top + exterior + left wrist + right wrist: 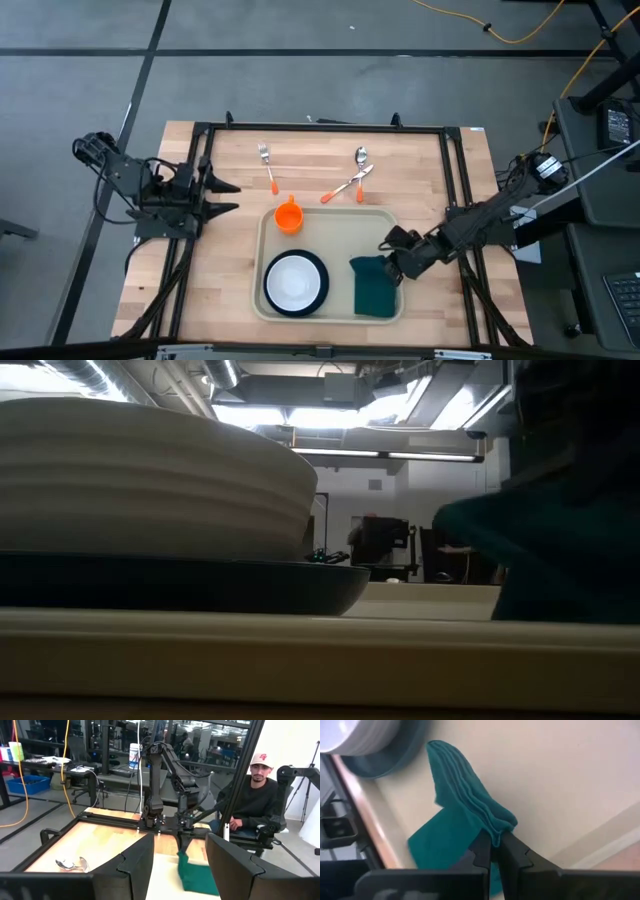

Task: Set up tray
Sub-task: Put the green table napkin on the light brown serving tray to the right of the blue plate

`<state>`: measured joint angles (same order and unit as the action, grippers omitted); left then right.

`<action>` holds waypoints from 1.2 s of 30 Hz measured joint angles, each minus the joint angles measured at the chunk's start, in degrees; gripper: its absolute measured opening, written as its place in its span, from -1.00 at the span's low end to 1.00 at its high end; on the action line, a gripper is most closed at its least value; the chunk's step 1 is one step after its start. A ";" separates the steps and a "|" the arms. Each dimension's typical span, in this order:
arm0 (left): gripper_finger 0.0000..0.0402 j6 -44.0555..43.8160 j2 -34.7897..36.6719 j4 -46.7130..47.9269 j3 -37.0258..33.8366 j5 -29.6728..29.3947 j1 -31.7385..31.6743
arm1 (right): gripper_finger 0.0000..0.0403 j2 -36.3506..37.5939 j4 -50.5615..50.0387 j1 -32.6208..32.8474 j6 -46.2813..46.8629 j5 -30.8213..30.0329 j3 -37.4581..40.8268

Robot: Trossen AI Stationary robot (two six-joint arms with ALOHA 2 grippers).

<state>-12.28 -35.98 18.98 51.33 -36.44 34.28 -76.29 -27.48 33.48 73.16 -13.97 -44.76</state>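
The beige tray (335, 225) lies near the middle of the table's near side. On it stand a dark blue plate (322, 283) carrying a white bowl (293, 282), and an orange cup (288, 215) at its far left corner. A dark green cloth (375, 290) lies at the tray's right end, with my right gripper (390, 262) shut on its far end. My left gripper (228, 197) hovers open at the table's left side, pointing level across the table and touching nothing. My right gripper pinches the cloth's folded far end (501, 826) between its two fingertips, with several layers bunched together there. The fingers slant down from the table's right side. That end rises in a ridge, while the cloth's near part (437, 842) lies on the tray floor.
A fork (266, 165), a knife and a spoon (358, 178) with orange handles lie on the bare wood beyond the tray. A dark frame (330, 128) runs around the table top. A person (252, 800) sits beyond the table's right side.
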 joint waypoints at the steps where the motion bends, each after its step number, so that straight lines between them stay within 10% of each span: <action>1: -0.14 -0.08 -0.16 0.00 0.00 0.02 0.00 | -0.91 0.00 0.19 -0.49 -0.16 0.12 0.43; 36: -0.14 -2.51 -2.46 -1.22 0.00 0.43 0.00 | -0.91 0.00 4.71 -11.37 -4.20 0.70 7.93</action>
<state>-14.79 -38.44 17.77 51.33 -36.01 34.27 -76.29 -22.77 22.12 68.96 -13.27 -36.83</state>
